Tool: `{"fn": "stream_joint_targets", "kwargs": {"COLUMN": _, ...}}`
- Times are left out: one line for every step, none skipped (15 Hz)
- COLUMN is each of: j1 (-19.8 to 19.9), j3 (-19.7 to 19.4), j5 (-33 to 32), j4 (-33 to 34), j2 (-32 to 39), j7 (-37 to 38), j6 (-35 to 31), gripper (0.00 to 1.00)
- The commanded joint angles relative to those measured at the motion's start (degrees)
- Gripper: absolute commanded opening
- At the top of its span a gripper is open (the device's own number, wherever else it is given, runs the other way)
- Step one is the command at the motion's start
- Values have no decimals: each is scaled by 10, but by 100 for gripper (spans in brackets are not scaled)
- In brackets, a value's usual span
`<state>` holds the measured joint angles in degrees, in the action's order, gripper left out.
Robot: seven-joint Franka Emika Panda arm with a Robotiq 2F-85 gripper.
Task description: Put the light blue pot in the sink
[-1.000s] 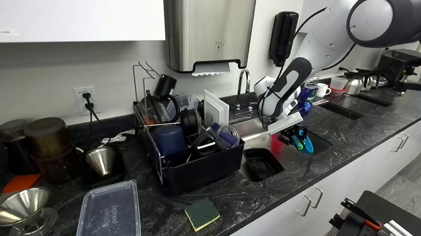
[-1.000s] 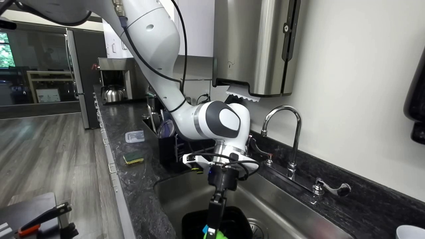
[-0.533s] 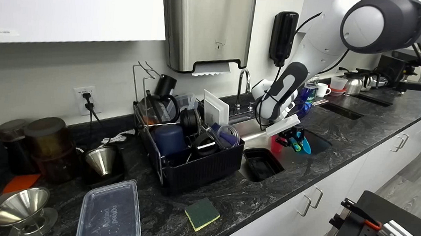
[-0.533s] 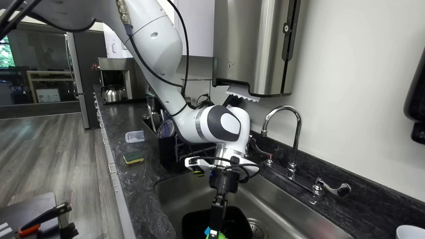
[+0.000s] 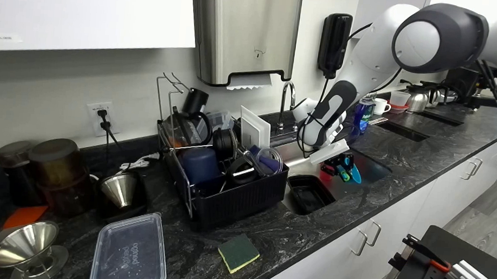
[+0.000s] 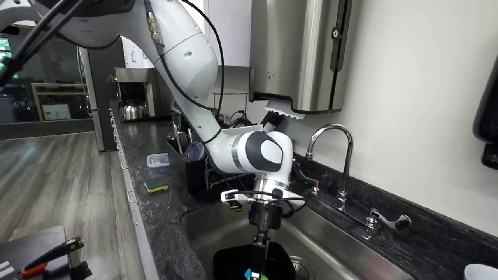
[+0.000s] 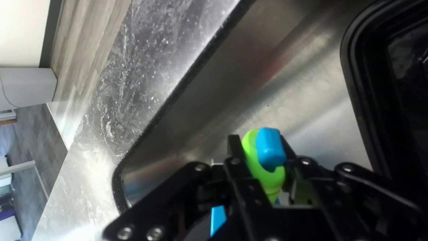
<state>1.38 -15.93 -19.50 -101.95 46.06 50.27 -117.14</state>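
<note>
Your arm (image 5: 381,48) slants down over the sink (image 6: 342,256), tool (image 7: 261,149) pinching the light blue pot (image 5: 354,171). A black tub (image 5: 310,193) lies left.

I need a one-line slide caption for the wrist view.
Gripper holding the light blue pot by its green-and-blue handle over the sink, black tray at frame right.

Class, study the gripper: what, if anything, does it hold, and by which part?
The gripper holds the light blue pot by its green-and-blue handle.
</note>
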Motion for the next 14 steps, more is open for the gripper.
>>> {"fn": "stream_joint_targets", "kwargs": {"j1": 1, "j3": 0, "j5": 9, "j4": 17, "j2": 15, "j7": -14, "j6": -5, "gripper": 7}}
{"fn": "stream_joint_targets", "kwargs": {"j1": 1, "j3": 1, "j5": 10, "j4": 20, "j2": 18, "j7": -14, "j6": -6, "gripper": 7}}
{"fn": "stream_joint_targets", "kwargs": {"j1": 1, "j3": 1, "j5": 10, "j4": 22, "j2": 21, "j7": -14, "j6": -6, "gripper": 7}}
{"fn": "stream_joint_targets", "kwargs": {"j1": 0, "j3": 1, "j5": 10, "j4": 24, "j2": 23, "j7": -14, "j6": -6, "gripper": 7}}
{"fn": "stream_joint_targets", "kwargs": {"j1": 0, "j3": 1, "j5": 10, "j4": 25, "j2": 23, "j7": -14, "j6": -7, "gripper": 7}}
{"fn": "stream_joint_targets", "kwargs": {"j1": -1, "j3": 1, "j5": 10, "j4": 27, "j2": 24, "j7": -14, "j6": -7, "gripper": 7}}
{"fn": "stream_joint_targets", "kwargs": {"j1": 0, "j3": 1, "j5": 11, "j4": 29, "j2": 25, "j7": -14, "j6": -7, "gripper": 7}}
{"fn": "stream_joint_targets", "kwargs": {"j1": 0, "j3": 2, "j5": 11, "j4": 31, "j2": 25, "j7": -14, "j6": -9, "gripper": 7}}
{"fn": "stream_joint_targets", "kwargs": {"j1": 0, "j3": 2, "j5": 12, "j4": 33, "j2": 27, "j7": -15, "j6": -11, "gripper": 7}}
{"fn": "stream_joint_targets", "kwargs": {"j1": 1, "j3": 3, "j5": 12, "j4": 35, "j2": 30, "j7": -16, "j6": -12, "gripper": 7}}
{"fn": "stream_joint_targets", "kwargs": {"j1": 1, "j3": 3, "j5": 12, "j4": 37, "j2": 32, "j7": -17, "j6": -13, "gripper": 7}}
{"fn": "stream_joint_targets", "kwargs": {"j1": 1, "j3": 3, "j5": 12, "j4": 38, "j2": 35, "j7": -18, "j6": -15, "gripper": 7}}
{"fn": "stream_joint_targets", "kwargs": {"j1": 1, "j3": 3, "j5": 13, "j4": 38, "j2": 37, "j7": -19, "j6": -17, "gripper": 7}}
{"fn": "stream_joint_targets", "kwargs": {"j1": 1, "j3": 3, "j5": 13, "j4": 38, "j2": 39, "j7": -19, "j6": -18, "gripper": 7}}
